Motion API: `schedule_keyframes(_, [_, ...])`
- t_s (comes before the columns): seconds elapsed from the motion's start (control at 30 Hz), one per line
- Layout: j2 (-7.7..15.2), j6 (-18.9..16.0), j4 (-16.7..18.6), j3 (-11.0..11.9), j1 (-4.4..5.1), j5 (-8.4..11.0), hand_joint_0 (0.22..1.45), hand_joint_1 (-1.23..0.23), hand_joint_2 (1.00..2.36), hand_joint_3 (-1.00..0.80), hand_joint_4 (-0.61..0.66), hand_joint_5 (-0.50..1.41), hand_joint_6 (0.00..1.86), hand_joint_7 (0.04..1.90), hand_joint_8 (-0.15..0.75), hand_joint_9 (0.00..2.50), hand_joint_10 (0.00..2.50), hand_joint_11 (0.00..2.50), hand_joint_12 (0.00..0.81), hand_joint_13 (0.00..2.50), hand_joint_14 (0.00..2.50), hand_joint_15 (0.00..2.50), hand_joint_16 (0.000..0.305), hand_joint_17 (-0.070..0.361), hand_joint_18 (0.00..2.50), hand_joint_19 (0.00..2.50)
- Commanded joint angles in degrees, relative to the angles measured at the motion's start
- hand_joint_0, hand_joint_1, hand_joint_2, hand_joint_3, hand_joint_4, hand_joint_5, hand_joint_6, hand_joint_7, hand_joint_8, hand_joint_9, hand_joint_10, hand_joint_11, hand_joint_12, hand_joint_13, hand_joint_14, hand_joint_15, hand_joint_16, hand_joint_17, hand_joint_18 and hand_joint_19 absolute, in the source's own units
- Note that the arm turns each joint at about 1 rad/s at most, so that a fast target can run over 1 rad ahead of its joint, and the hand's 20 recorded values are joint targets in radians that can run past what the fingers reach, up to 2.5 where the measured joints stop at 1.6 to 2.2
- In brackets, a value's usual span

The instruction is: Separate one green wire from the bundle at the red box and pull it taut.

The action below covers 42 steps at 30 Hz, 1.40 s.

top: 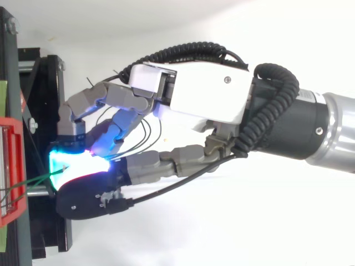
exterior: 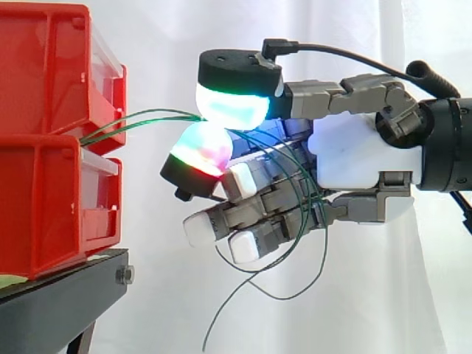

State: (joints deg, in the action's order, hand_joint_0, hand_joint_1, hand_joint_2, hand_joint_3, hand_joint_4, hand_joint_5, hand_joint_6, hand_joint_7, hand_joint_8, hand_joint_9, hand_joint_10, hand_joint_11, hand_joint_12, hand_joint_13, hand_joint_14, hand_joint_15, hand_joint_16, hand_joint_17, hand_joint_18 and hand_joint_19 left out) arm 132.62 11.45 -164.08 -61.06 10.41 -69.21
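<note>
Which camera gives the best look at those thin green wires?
The side view: the green wires run from the red box to the robot hand's pinching fingertips, with loose ends dangling below. In the top view, short stretches appear at the box edge.

Green wires (exterior: 140,116) from between the stacked red boxes (exterior: 44,169), nearly level, their far ends in slack dangling loops.

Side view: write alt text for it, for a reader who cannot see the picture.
A robot hand from the right pinches green wires between two glowing fingertip pads. The wires run in a shallow arc to two stacked red bins on a black stand at the left. Slack loops hang below the hand, before a white curtain.
</note>
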Motion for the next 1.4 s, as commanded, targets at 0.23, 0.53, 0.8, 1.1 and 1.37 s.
schedule_keyframes(0.23, [-1.2,0.4,-3.7,0.0,-0.12,0.13,0.62,-0.80,1.02,-0.27,0.20,-0.18,0.90,1.14,0.360,1.00,0.02,0.81,0.360,0.85,0.01,0.37,0.049,0.111,0.90,0.38])
schedule_keyframes(0.53, [-1.8,2.2,-6.1,0.1,-0.56,0.22,0.55,-0.47,1.00,-0.45,0.22,-0.16,0.89,1.13,0.368,1.08,0.02,0.80,0.365,0.90,0.01,0.39,0.051,0.115,0.92,0.42])
schedule_keyframes(0.8, [-1.7,4.7,-4.3,0.0,-0.74,1.71,0.58,-0.51,1.01,-0.31,0.21,-0.16,0.87,1.16,0.367,1.09,0.02,0.79,0.371,0.92,0.01,0.40,0.051,0.116,0.93,0.43])
schedule_keyframes(1.1, [-1.7,9.2,-0.7,0.0,-0.91,3.65,0.57,-0.69,1.02,-0.12,0.20,-0.17,0.88,1.20,0.382,1.07,0.02,0.81,0.375,0.92,0.01,0.40,0.052,0.118,0.95,0.40])
schedule_keyframes(1.37, [-1.7,6.1,-1.3,0.0,-0.03,5.14,0.59,-0.73,1.02,-0.12,0.16,-0.17,0.89,1.16,0.382,1.14,0.02,1.14,0.366,0.98,0.02,0.53,0.050,0.112,0.94,0.41])
